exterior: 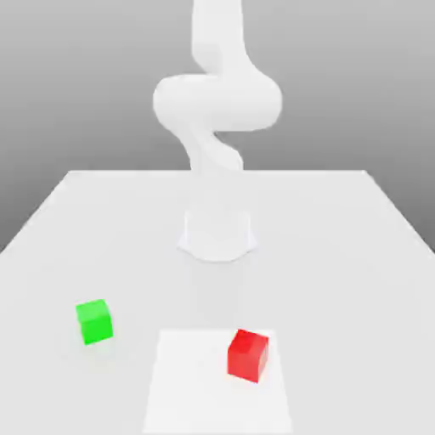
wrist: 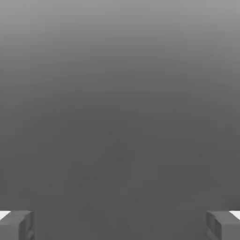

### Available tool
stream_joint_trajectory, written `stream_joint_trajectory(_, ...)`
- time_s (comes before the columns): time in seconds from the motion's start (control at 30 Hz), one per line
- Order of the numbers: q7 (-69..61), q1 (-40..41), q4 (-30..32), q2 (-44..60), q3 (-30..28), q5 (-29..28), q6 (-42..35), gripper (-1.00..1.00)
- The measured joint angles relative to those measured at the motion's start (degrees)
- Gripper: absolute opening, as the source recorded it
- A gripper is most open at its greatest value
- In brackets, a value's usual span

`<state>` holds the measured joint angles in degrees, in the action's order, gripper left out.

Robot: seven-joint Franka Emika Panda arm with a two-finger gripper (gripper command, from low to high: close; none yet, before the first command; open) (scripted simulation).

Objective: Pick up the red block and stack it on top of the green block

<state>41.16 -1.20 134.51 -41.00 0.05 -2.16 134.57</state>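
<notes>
While one pincer (wrist: 120, 226) stands spread, one red block (exterior: 248, 356), one green block (exterior: 94, 322), one white arm (exterior: 217, 102)

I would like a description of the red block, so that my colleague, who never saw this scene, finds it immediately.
On the pale table, look in front of the robot's base for the bright white patch. The plain red block sits there, toward the exterior view's right; the similar green block lies off the patch, toward the left.

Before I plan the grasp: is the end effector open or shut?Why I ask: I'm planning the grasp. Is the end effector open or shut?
The end effector is open: its fingers stand wide apart.
</notes>
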Motion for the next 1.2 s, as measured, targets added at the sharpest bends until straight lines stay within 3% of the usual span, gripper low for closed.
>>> stream_joint_trajectory(0.23, -14.36, -4.0, 7.85, 14.2, -2.01, -5.29, 7.98, 0.0)
stream_joint_trajectory(0.43, -28.79, -7.22, 14.45, 25.91, -4.61, -6.31, 14.85, 0.0)
stream_joint_trajectory(0.7, -53.69, -11.53, 22.99, 41.19, -5.67, 1.27, 24.47, 0.0)
stream_joint_trajectory(0.9, -58.82, -9.8, 22.18, 53.36, -3.18, 5.9, 34.52, 0.0)
stream_joint_trajectory(0.93, -59.05, -9.41, 21.97, 54.95, -2.74, 6.13, 35.87, -1.0)
stream_joint_trajectory(1.2, -58.69, -9.32, 22.14, 53.74, -2.76, 5.7, 34.74, -1.0)
